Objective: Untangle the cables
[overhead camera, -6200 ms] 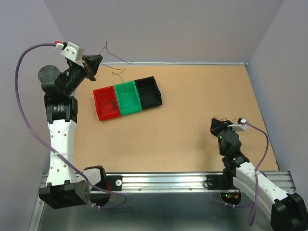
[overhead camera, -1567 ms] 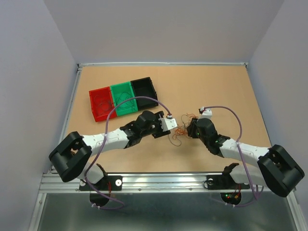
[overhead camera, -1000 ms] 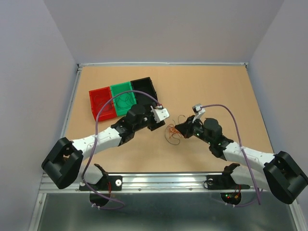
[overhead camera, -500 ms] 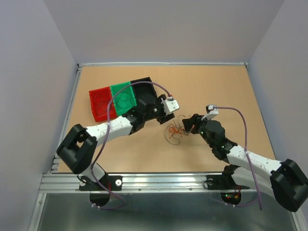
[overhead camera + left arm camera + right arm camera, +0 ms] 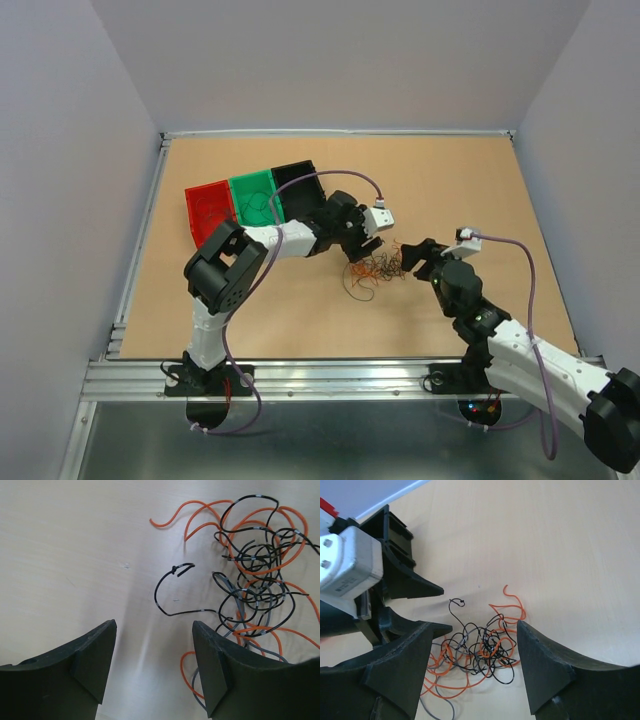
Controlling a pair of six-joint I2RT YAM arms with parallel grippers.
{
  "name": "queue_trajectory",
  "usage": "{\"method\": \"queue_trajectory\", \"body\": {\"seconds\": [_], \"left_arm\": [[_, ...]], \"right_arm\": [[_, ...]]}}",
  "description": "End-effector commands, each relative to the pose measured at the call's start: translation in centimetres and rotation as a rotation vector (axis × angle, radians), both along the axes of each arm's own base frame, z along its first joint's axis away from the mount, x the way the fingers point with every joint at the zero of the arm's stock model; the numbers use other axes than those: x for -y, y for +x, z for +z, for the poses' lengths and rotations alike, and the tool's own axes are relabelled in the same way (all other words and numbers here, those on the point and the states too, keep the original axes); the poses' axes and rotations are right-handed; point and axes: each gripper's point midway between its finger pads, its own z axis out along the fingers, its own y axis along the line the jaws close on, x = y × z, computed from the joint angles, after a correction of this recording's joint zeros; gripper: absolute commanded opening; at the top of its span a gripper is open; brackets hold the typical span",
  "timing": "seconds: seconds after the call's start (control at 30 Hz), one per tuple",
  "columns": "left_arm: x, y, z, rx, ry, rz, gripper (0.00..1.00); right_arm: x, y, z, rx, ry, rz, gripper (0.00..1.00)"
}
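Change: right gripper (image 5: 416, 258) had opened beside the cables (image 5: 372, 268).
Left gripper (image 5: 365, 246): parted, empty, beside cables.
Right gripper: parted, empty.

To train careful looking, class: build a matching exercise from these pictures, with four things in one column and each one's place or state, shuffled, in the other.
Things
1 red plastic bin
2 black plastic bin
3 clump of thin orange, black and grey wires
4 left tool

Places or states
a lies tangled on the tan tabletop
b left end of the bin row in the top view
c open
d right end of the bin row in the top view

Pairs: 1-b, 2-d, 3-a, 4-c
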Motion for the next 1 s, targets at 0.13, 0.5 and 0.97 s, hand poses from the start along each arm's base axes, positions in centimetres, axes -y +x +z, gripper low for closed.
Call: {"method": "queue_trajectory", "body": {"seconds": [0.13, 0.5, 0.97], "left_arm": [[2.8, -0.5, 4.0, -0.015, -0.118, -0.079, 0.68], [3.6, -0.2, 2.2, -0.069, -0.1, -0.086, 0.17], [2.4, -1.5, 15.0, 0.029, -0.294, -0.116, 0.0]], "right_arm": [[0.3, 0.1, -0.7, -0.015, -0.012, -0.024, 0.71], [-0.4, 0.1, -0.6, -0.007, -0.01, 0.013, 0.68], [-3.7, 0.5, -0.7, 0.066, -0.028, 0.18, 0.68]]}}
